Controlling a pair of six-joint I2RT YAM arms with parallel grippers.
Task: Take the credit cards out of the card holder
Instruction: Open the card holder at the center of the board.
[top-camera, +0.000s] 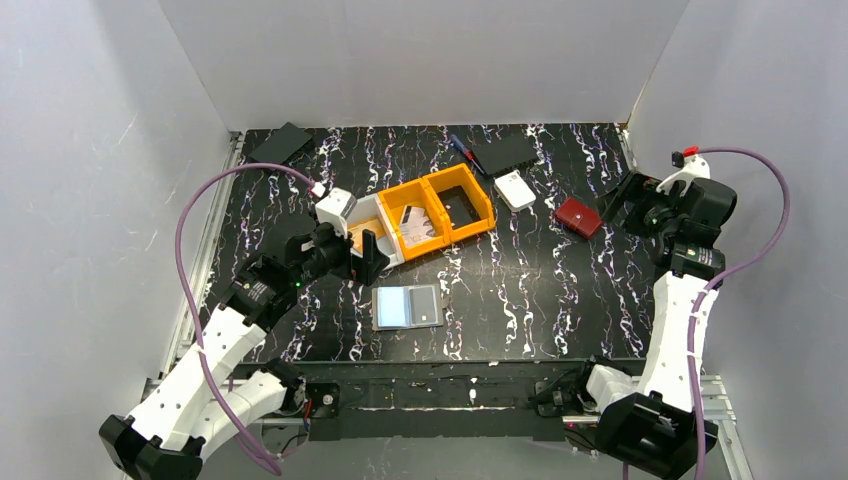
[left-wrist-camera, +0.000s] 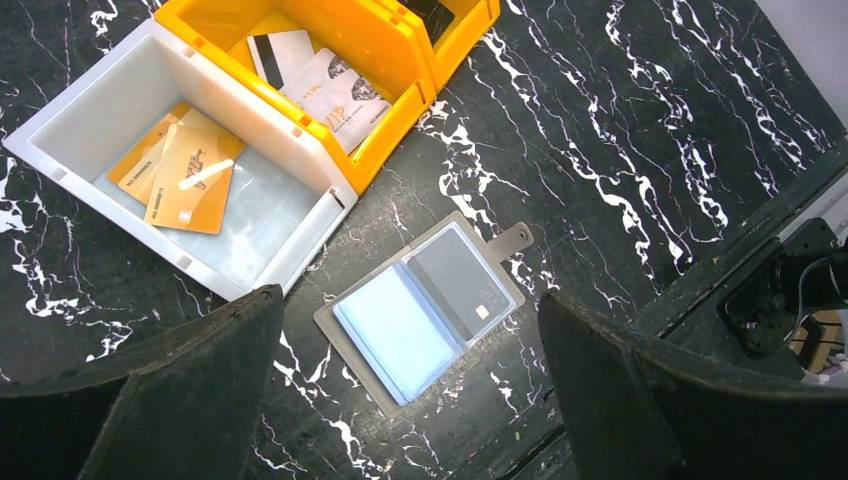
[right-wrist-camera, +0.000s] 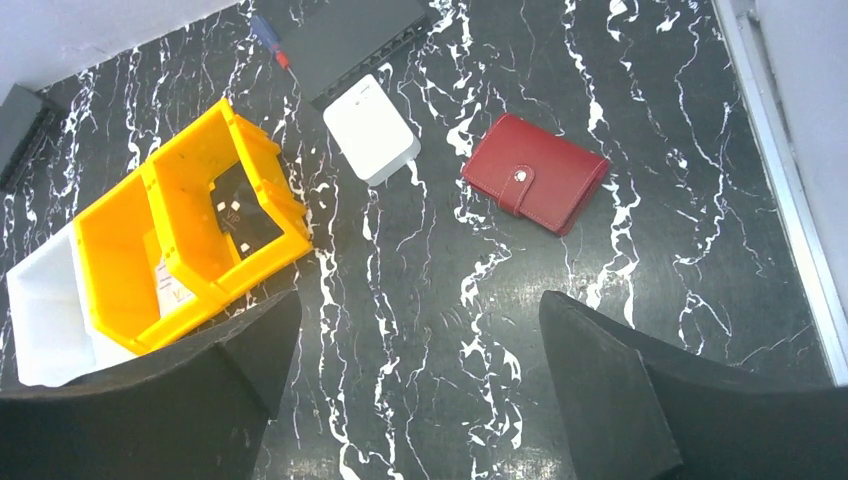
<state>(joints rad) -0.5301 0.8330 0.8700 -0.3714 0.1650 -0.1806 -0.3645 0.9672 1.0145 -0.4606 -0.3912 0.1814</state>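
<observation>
Right now the red card holder (right-wrist-camera: 535, 172) lies flat on the black surface (right-wrist-camera: 420, 260), far over on the right side. It is shut, with its little strap (right-wrist-camera: 518, 184) snapped down, so any cards inside are hidden. The right end effector (right-wrist-camera: 420, 340) hangs near it, not touching, with its fingers spread wide and nothing in them. I think the job here is to get that holder open first. To do it well, the right arm should go down slowly, slip one finger under the loose end of the strap and pull up gently, so the holder does not slide away. The left end effector (left-wrist-camera: 408, 305) is wide open too and holds nothing. It hangs over a grey card holder (left-wrist-camera: 440, 285) that lies open with a dark card (left-wrist-camera: 463, 285) in a clear pocket. Some gold credit cards (left-wrist-camera: 185, 175) sit in the white bin (left-wrist-camera: 255, 110).
</observation>
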